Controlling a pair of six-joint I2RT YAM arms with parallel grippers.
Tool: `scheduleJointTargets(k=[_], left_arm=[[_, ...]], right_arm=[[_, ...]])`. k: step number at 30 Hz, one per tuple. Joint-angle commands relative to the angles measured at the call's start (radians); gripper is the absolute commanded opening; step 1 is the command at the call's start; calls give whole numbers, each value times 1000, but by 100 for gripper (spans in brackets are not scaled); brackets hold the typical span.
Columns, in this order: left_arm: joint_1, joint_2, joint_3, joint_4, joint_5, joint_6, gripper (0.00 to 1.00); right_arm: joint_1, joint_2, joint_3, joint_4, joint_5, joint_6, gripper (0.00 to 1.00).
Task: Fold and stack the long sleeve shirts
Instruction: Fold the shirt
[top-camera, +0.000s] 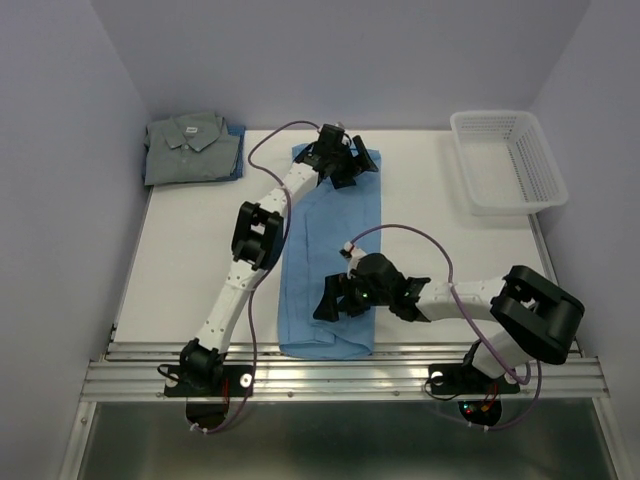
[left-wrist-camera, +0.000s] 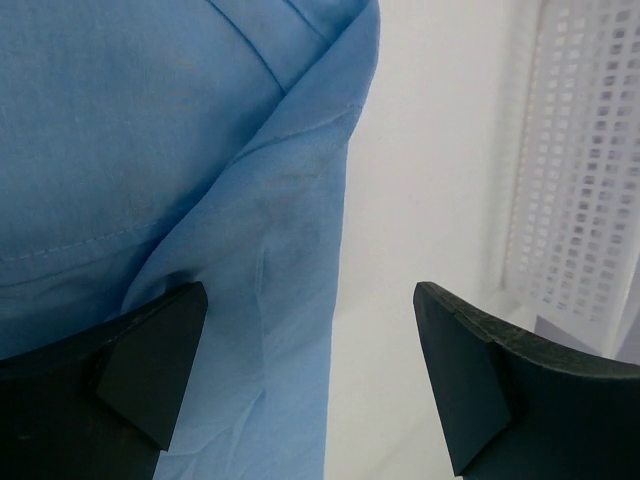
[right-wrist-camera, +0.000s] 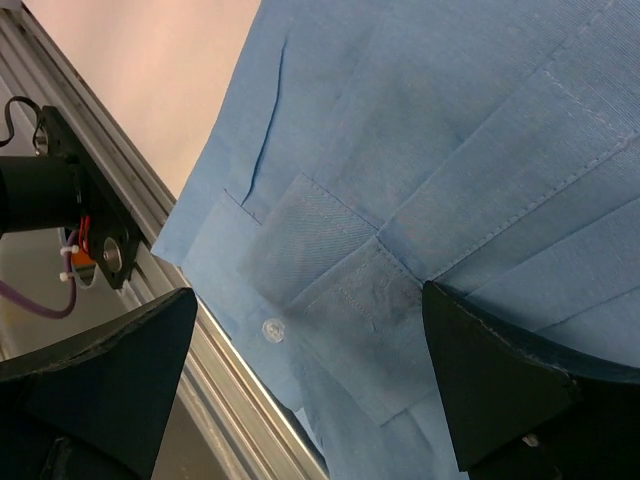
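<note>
- The surface (top-camera: 200, 250) is a flat white tabletop, matt and evenly lit, so that shadows on it fall soft and faint
- A pale lavender-grey back wall (top-camera: 340, 50) rises straight from its far edge
- A left wall (top-camera: 50, 200) and a right wall (top-camera: 610, 150) of the same tint close it in like a booth
- Ribbed aluminium rails (top-camera: 340, 372) run along the near edge
- Below them lies a dark grey-green strip (top-camera: 330, 440), possibly the floor, though it is too dim to be sure
</note>
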Motion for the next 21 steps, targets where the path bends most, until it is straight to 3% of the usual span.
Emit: scheduleJointTargets(k=[1, 8, 11, 21], left_arm=[[24, 55, 16, 112, -18, -84, 99], [65, 101, 53, 233, -29, -190, 99], [76, 83, 38, 221, -122, -182, 99], [120, -29, 16, 226, -89, -127, 99]], right_arm=[[16, 61, 15, -74, 28, -50, 100], [16, 140, 91, -109, 117, -94, 100], [16, 143, 110, -135, 162, -117, 100], [-22, 62, 173, -234, 168, -208, 100]])
